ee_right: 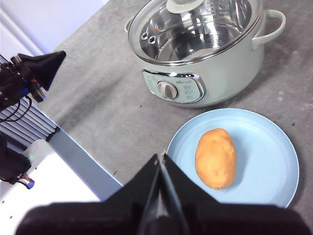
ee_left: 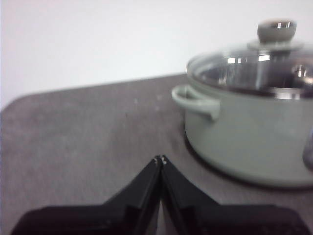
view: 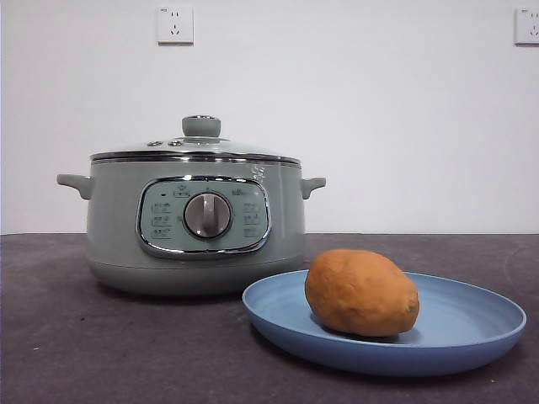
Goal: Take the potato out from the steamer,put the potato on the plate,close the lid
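1. The potato (view: pixel 361 292) lies on its side on the plate (view: pixel 472 332), at the lower right of the front view, resting on the plate's left half.
2. The plate sits flat on the dark grey desk (view: pixel 101 337), its left rim just in front of the steamer's (view: pixel 114 219) lower right side; I cannot tell whether the two touch.
3. The steamer stands upright at centre left of the front view, its control panel with the silver dial (view: pixel 207 215) facing the camera.
4. The lid (view: pixel 244 152) is seated on the steamer, its metal rim level all round and its pale green knob (view: pixel 201 126) on top.
5. My left hand (ee_left: pixel 160 159) has its two black jaws pressed tip to tip with nothing between them; it hangs over bare desk, apart from the steamer, which fills the right side of the left wrist view.
6. My right hand (ee_right: pixel 160 156) is likewise closed and empty, its tips meeting at lower centre of the right wrist view, above the desk just beside the plate's rim.
7. In the right wrist view the potato lies lengthwise, left of the plate's centre, and through the glass lid the steamer's metal inside shows.
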Tool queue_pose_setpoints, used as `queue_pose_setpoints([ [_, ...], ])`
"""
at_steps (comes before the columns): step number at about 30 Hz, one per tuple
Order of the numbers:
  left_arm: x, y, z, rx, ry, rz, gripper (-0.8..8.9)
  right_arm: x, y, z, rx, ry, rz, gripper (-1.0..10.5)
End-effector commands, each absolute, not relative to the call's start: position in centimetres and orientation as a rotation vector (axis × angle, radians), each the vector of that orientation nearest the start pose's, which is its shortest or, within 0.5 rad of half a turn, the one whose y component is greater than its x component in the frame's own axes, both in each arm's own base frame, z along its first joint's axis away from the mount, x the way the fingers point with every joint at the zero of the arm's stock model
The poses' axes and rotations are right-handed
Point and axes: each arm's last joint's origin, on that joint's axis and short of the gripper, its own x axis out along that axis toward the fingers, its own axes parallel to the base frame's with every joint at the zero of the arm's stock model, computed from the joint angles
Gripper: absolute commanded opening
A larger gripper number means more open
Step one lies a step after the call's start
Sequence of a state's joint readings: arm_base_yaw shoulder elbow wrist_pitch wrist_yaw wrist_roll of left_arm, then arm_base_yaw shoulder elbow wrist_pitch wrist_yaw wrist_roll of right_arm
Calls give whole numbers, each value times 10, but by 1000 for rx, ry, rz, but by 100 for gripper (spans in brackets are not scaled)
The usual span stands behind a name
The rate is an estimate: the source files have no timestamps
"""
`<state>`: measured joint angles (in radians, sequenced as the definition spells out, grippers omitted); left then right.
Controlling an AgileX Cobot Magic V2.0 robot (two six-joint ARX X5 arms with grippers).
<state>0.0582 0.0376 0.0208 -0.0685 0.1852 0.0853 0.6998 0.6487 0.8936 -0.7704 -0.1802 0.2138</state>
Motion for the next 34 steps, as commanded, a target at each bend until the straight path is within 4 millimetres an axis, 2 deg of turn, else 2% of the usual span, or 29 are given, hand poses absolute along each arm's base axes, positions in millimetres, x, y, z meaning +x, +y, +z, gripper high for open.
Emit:
queue_pose_setpoints([
  [1, 98, 1, 153, 64, 112, -125, -3, 85, 78, 333, 62, 610, 795, 1],
  [11, 97, 1, 146, 54, 191, -128, -3, 85, 78, 333, 61, 611, 795, 1],
  [34, 97, 1, 146, 54, 185, -131, -3, 85, 78, 333, 61, 612, 795, 1],
])
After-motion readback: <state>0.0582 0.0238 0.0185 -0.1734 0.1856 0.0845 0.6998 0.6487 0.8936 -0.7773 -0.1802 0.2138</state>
